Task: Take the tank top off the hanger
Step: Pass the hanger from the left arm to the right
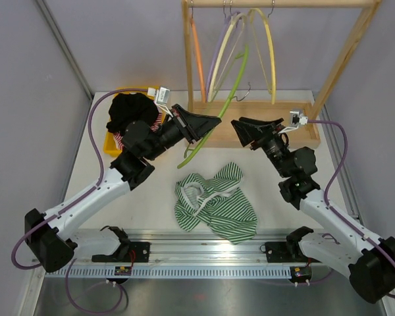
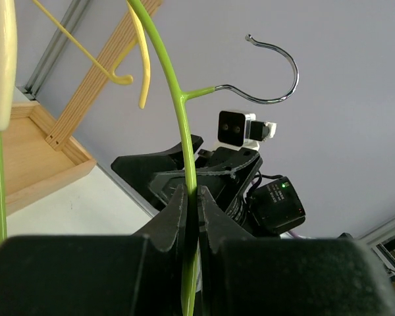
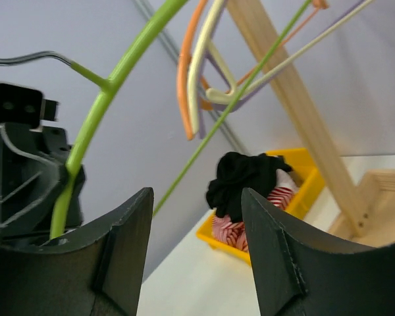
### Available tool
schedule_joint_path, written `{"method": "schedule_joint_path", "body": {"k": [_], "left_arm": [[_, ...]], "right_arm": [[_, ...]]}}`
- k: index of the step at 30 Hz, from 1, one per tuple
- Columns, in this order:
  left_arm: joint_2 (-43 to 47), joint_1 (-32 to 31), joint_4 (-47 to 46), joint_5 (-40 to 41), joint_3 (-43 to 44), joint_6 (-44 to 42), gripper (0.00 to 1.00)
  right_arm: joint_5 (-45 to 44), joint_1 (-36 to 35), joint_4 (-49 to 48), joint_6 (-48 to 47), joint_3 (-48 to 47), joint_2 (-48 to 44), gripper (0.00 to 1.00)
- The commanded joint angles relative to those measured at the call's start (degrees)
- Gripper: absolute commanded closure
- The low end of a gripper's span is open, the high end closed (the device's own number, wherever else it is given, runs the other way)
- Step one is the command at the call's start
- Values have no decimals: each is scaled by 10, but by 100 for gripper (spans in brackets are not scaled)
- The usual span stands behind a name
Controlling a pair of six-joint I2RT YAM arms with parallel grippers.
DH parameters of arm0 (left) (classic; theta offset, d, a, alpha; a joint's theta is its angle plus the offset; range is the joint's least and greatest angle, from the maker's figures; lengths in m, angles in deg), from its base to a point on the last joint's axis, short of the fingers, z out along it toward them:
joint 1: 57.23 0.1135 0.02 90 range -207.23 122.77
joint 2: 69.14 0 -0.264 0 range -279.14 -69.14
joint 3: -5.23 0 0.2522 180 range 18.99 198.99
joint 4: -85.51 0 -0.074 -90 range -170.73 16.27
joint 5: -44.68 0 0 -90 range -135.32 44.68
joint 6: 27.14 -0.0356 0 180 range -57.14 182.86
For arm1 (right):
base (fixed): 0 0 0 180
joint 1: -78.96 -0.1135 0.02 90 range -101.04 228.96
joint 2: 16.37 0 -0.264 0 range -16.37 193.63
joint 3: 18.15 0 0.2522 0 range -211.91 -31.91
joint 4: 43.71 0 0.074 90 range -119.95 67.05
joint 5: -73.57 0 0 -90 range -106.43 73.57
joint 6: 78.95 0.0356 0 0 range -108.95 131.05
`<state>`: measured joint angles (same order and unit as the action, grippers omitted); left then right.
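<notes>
The green-and-white striped tank top (image 1: 216,204) lies crumpled on the table in front of the arms, apart from the hanger. My left gripper (image 1: 215,121) (image 2: 192,195) is shut on the thin green hanger (image 1: 232,99) (image 2: 178,99) and holds it tilted in the air, its metal hook (image 2: 276,72) pointing away from the rack. No cloth hangs on the hanger. My right gripper (image 1: 237,125) (image 3: 196,194) hovers open just right of the hanger (image 3: 99,108), facing the left gripper, with nothing between its fingers.
A wooden rack (image 1: 345,49) stands at the back with several coloured hangers (image 1: 270,46) on its bar. A yellow bin (image 1: 109,141) (image 3: 303,191) at the back left holds black and red-striped clothes.
</notes>
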<state>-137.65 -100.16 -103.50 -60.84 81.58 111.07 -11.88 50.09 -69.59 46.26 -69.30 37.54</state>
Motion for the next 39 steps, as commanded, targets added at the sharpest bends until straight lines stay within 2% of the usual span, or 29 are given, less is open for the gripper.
{"method": "schedule_joint_path", "body": {"k": [1, 5, 10, 15, 27, 39], "left_arm": [[34, 0, -79, 29, -11, 15, 100], [49, 0, -92, 51, -48, 38, 100], [61, 0, -124, 67, -84, 58, 100], [45, 0, -181, 67, -110, 101, 100], [30, -42, -183, 80, -101, 89, 100], [15, -77, -197, 114, -113, 90, 100]], "right_arm": [[93, 13, -190, 86, 5, 15, 37], [101, 24, -267, 137, 35, 12, 40], [105, 29, -265, 161, 39, -18, 43], [111, 28, -301, 191, 45, 8, 46], [143, 34, -309, 210, 22, 75, 48], [160, 34, -297, 208, 8, 82, 50]]}}
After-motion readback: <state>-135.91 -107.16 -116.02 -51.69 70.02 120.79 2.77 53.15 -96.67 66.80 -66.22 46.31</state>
